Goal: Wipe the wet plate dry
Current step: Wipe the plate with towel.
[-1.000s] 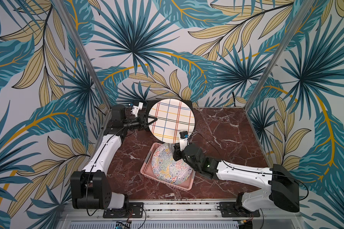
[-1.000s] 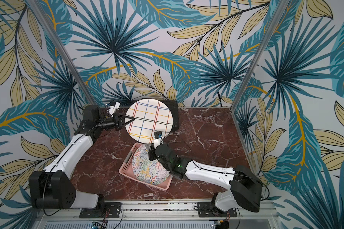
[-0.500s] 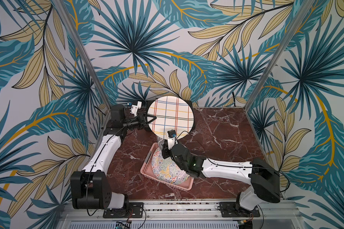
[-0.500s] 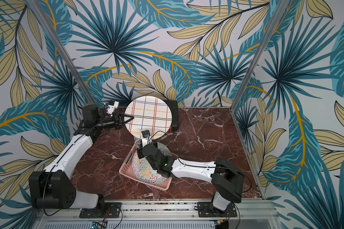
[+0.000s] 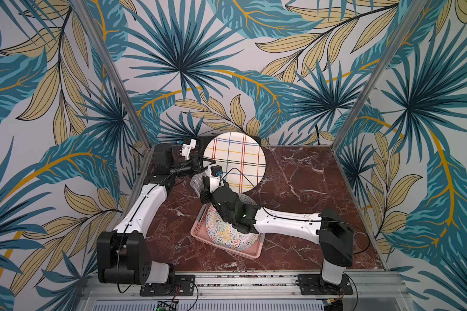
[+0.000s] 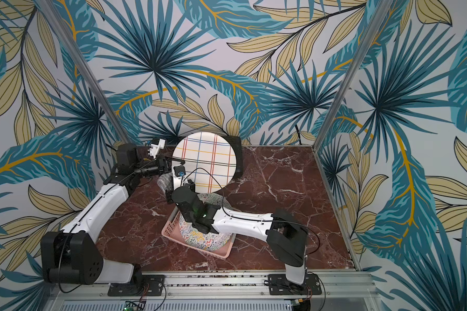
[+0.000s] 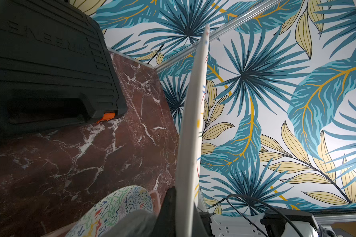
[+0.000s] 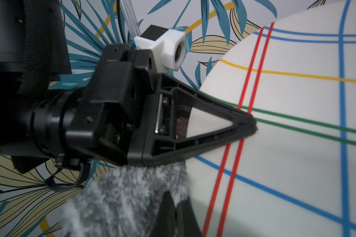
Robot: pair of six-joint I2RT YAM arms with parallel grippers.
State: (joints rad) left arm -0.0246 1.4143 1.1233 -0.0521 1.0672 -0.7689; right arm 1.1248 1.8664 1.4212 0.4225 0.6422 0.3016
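Marble table (image 5: 294, 188) | checked plate (image 5: 235, 159) held on edge, rim pinched in left gripper (image 8: 252, 124) | right gripper (image 8: 174, 203) clamped on grey cloth (image 8: 121, 195) at plate's edge, fingertips buried in pile | pink basket (image 5: 198, 226) partly hidden under arm

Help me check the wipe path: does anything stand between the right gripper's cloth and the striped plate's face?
Nothing visible does. The grey cloth, shut in the right gripper, sits at the edge of the plate. Only the left gripper, clamped on the rim just beside the cloth, covers a small patch of the face.
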